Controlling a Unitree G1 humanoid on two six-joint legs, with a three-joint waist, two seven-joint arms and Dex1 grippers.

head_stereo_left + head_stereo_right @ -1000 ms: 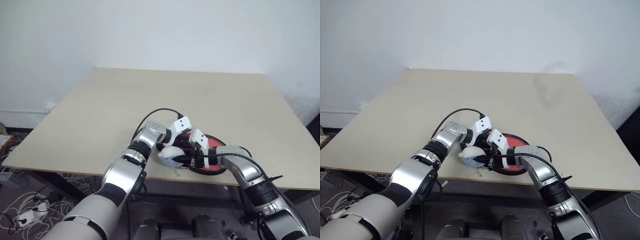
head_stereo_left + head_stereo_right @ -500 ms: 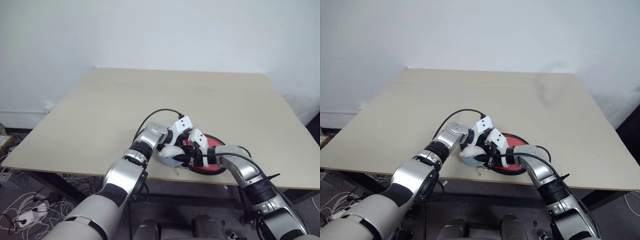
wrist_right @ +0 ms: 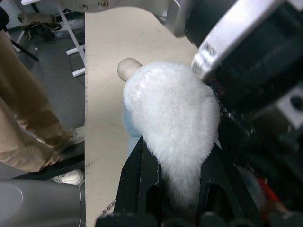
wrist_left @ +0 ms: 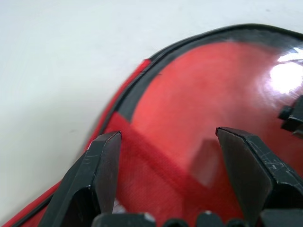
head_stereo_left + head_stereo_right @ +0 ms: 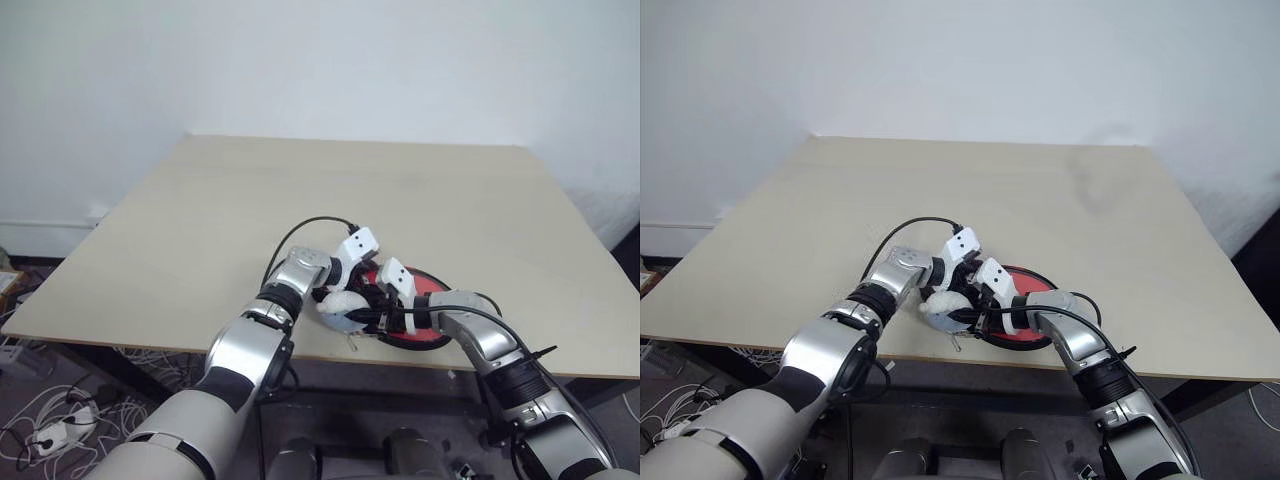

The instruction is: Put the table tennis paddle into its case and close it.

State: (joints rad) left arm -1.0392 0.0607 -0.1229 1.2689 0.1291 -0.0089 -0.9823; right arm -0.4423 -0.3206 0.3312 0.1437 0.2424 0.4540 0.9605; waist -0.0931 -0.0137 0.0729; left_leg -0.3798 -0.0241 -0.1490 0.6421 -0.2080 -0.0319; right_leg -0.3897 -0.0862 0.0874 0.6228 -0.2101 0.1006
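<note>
Paddle and case lie together near the front edge of the table [image 5: 200, 200], right of centre: the table tennis paddle [image 4: 199, 109] shows as a red face under the clear panel of the case [image 5: 425, 335], whose black piped rim and red lining run round it in the left wrist view. So the paddle looks to be inside already, and the step in hand is, by my reading, the closing of the case. The left gripper [image 4: 168, 177] hangs just over the case with its two black fingers [image 4: 102, 165] standing wide apart and nothing between them; they straddle a band of red lining beside the panel without clearly touching it. The right gripper [image 3: 168, 189] sits close beside it, its fingers drawn nearly together on a white fluffy tuft [image 3: 173, 123], a soft furry thing with a small pale knob at its far end, perhaps a pull or charm on the case, though I cannot tell whether it is attached. A thin metal chain [image 5: 957, 345] dangles at the table edge below. Next, I judge, the free left gripper needs to move off to the left end of the case while the right stays where it is and soon opens; where the zip or flap sits is hidden under both wrists. A person's trouser leg [image 3: 23, 94] and shoe stand by the table.
</note>
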